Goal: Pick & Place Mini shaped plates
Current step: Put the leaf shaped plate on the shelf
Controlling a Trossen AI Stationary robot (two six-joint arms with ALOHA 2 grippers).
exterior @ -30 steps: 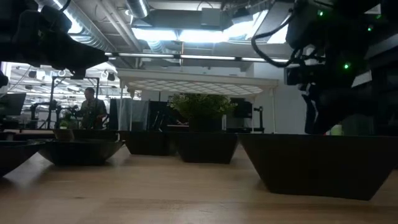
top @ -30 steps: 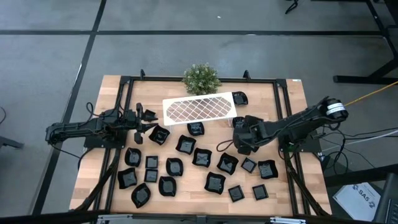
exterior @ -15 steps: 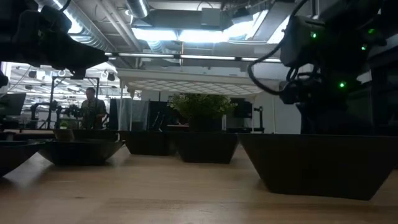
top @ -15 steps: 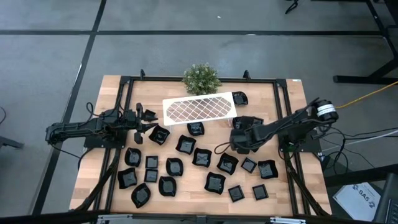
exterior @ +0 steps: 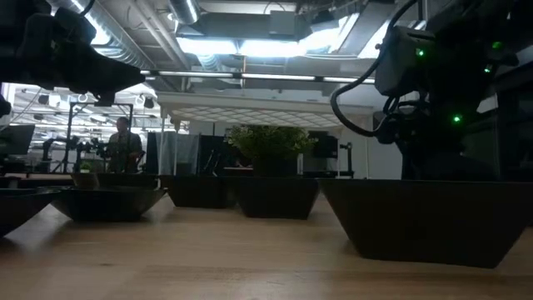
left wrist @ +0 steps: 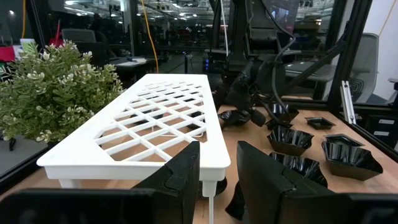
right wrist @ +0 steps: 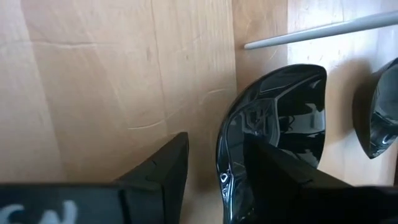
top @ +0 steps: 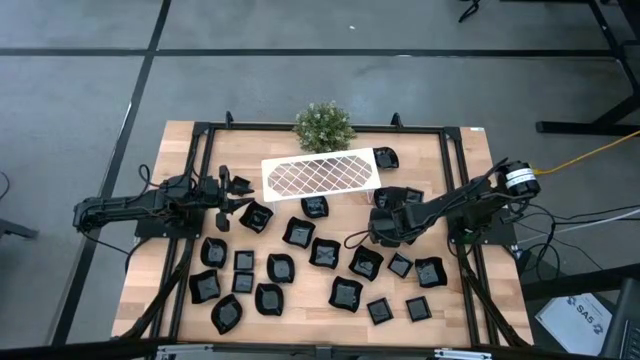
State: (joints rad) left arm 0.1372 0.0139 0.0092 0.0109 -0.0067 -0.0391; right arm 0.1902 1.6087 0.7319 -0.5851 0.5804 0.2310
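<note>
Wooden table (top: 180, 135) seen from above, with a white lattice rack (top: 320, 175) lying near its far middle. Small green plant (top: 323, 125) just behind the rack. One mini shaped plate (top: 385, 157) just beside the rack's right end; the other mini shaped plates (top: 300, 265), glossy black, spread in front of the rack across the near half of the table.

Right gripper (top: 380, 228) low over the table in front of the rack's right end, among the plates there. In its wrist view, fingers (right wrist: 158, 168) parted, one on bare wood and the other over the inside of a black dish (right wrist: 280, 118), so that the dish's rim stands in the gap between them. Jaws not closed on that rim; nothing lifted, dish flat on the wood. Thin grey rod (right wrist: 317, 28) across the wood beyond the dish.

Left gripper (top: 232, 193) just off the rack's left end, above the table. Fingers (left wrist: 180, 180) a narrow way apart, holding nothing, pointing along the rack toward the right arm.

In the low view, dark plates (exterior: 275, 196) in a row on the wood, rack (exterior: 266, 107) above them, a person (exterior: 123, 142) far back in the room.
</note>
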